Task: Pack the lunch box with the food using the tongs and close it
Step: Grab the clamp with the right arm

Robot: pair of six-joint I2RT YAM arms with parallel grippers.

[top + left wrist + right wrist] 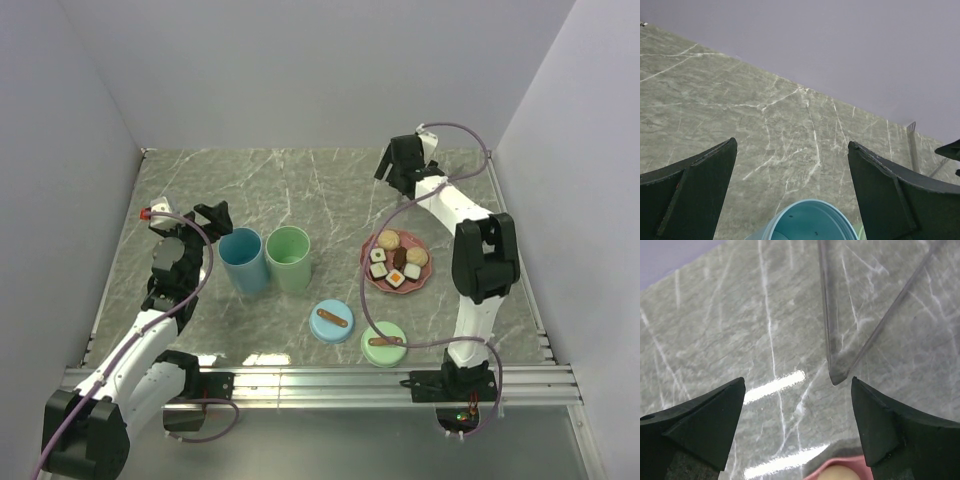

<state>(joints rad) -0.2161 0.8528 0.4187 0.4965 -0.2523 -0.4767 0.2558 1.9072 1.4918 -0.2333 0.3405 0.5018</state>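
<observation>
Both spread: left hand (791, 144), right hand (798, 382); tongs (832, 365) flat on table (715, 330) just ahead of right hand, untouched.

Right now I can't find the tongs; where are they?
In the right wrist view, the tongs lie far right on the table, just beyond the pink plate, ahead of the open right gripper.

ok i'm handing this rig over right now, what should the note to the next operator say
Left gripper: open, empty, by the blue tub.
Right gripper: open, empty, just short of the tongs, which lie on the table.
Food: all on the plate.
Blue tub and green tub: upright, uncovered, look empty; lids on the table near the arm bases.
Done: nothing packed.
Left: grab tongs, move food, close.
</observation>
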